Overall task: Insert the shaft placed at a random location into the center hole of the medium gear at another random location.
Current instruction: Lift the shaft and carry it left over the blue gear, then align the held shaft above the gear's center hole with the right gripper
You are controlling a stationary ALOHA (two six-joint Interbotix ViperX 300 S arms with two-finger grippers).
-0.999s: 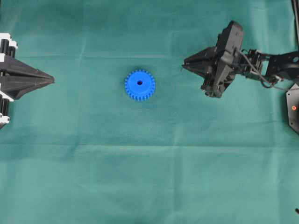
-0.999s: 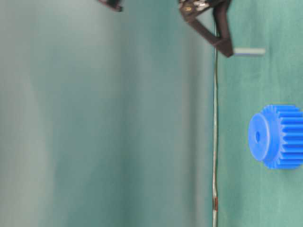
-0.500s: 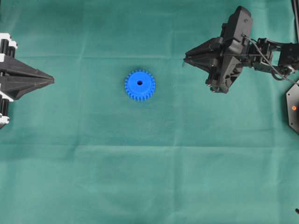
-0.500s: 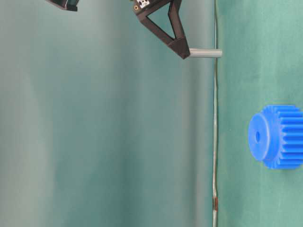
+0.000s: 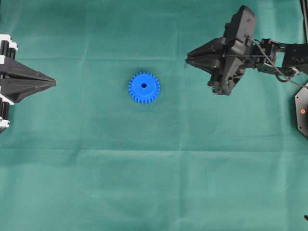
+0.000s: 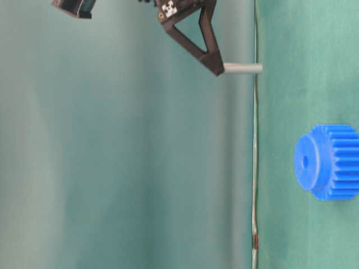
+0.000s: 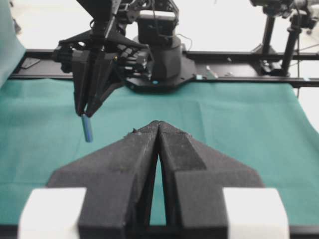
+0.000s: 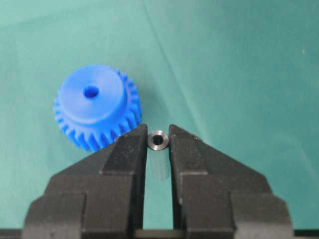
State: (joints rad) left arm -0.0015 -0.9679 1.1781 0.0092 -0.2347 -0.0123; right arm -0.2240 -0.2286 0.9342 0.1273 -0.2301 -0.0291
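Note:
The medium gear (image 5: 144, 87) is bright blue and lies flat on the green cloth, with its center hole (image 5: 144, 85) facing up. It also shows in the table-level view (image 6: 328, 162) and the right wrist view (image 8: 94, 107). My right gripper (image 5: 187, 59) is shut on the shaft (image 8: 158, 140), a small silvery pin held upright in the air (image 6: 243, 68). It hangs to the right of the gear, clear of the cloth. My left gripper (image 5: 54, 83) is shut and empty at the far left, and its closed tips fill the left wrist view (image 7: 158, 124).
A black device with a red dot (image 5: 301, 111) sits at the right edge of the cloth. The right arm's base and a black frame rail (image 7: 239, 55) stand along the far side.
My right gripper has lifted the shaft off the cloth and shifted slightly toward the gear. The left gripper and the gear have not moved.

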